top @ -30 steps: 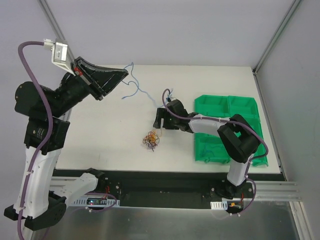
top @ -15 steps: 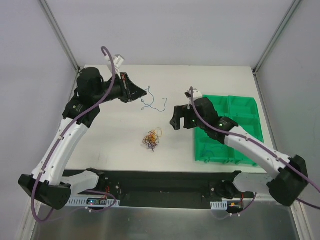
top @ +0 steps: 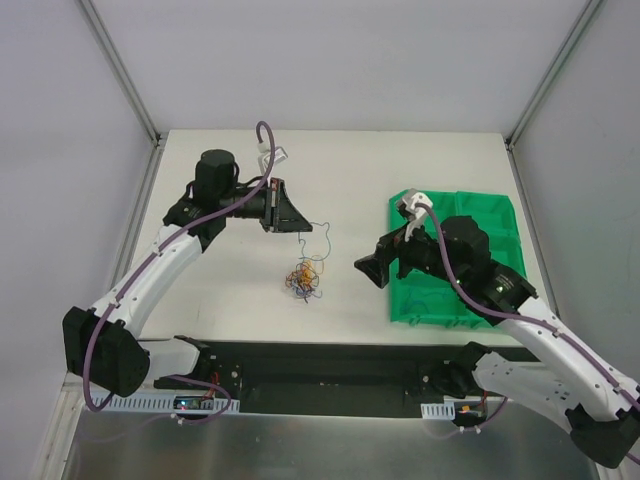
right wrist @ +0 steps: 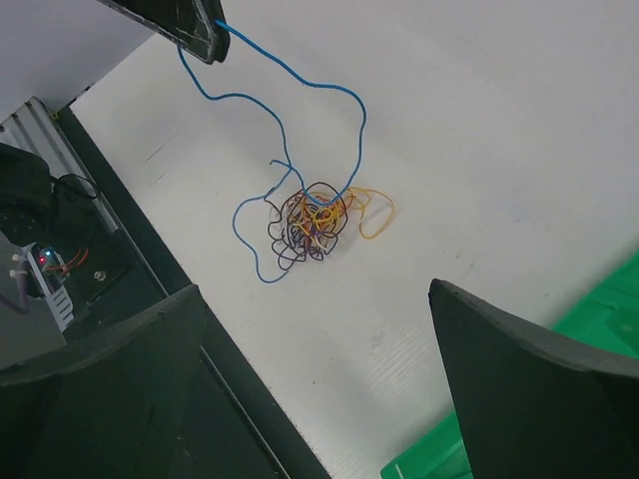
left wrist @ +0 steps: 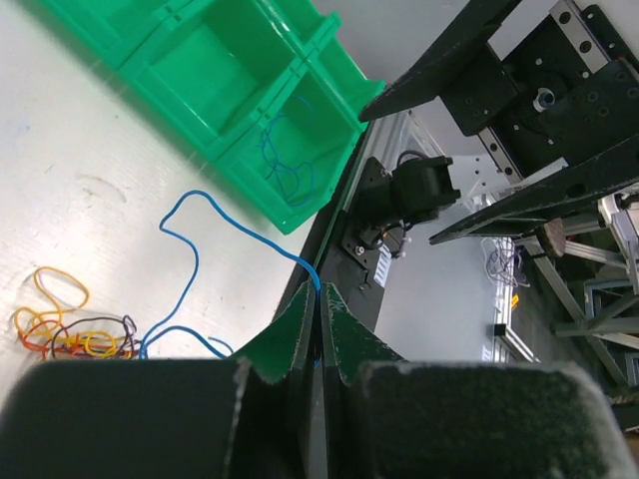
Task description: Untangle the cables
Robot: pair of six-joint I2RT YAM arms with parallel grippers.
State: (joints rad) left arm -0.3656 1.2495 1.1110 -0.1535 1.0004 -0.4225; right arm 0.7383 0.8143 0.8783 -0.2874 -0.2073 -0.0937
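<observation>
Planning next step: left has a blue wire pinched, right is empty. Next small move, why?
Probably bring the right gripper to the left one to take the blue wire. The blue wire in the left gripper hangs clear of the knot, so pulling alone would likely not drag the bundle. The right gripper is open and free.

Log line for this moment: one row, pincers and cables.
left pincer: shut on blue cable | blue cable: hangs clear of knot on table | right pincer: open, empty, beside green tray
</observation>
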